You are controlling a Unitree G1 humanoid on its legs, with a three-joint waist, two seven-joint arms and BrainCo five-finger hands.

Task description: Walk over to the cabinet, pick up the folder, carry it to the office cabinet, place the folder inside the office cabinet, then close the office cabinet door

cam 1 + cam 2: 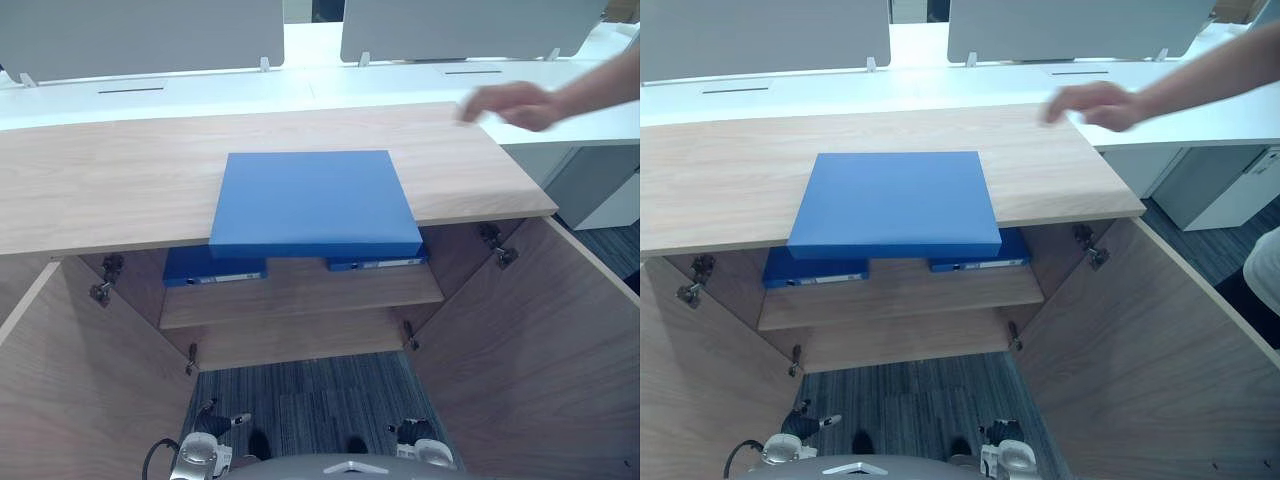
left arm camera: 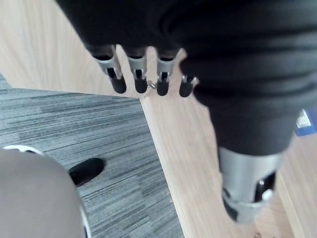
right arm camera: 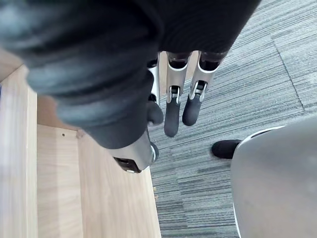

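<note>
Folder (image 1: 312, 203), blue and flat, lies on the wooden counter (image 1: 100, 180) that tops the open cabinet. It sits higher than both robot hands, forward of them and roughly midway between the two. Its near edge overhangs the counter's front, which I judge leaves a lip for fingers to slip under.

Furthest left, the cabinet's left door (image 1: 60, 400) stands swung out, just outside the left robot hand (image 2: 137, 72). That robot hand hangs low over the carpet (image 2: 99, 129), fingers straight and slack, grasping nothing. Ahead of it and beneath the folder, a shelf (image 1: 300, 295) carries a left binder (image 1: 213, 268) and a right binder (image 1: 375, 262), both blue and pushed back under the counter.

The right robot hand (image 3: 173, 104) hangs the same way, released and empty, just inside the open right door (image 1: 540, 350). Far ahead of and above it, a person's hand (image 1: 515, 103) hovers near the counter's far right corner, apart from the folder.

With both robot hands down and free, the pick-up looks not yet begun. The wide-open doors leave room for the arms to rise between them.
</note>
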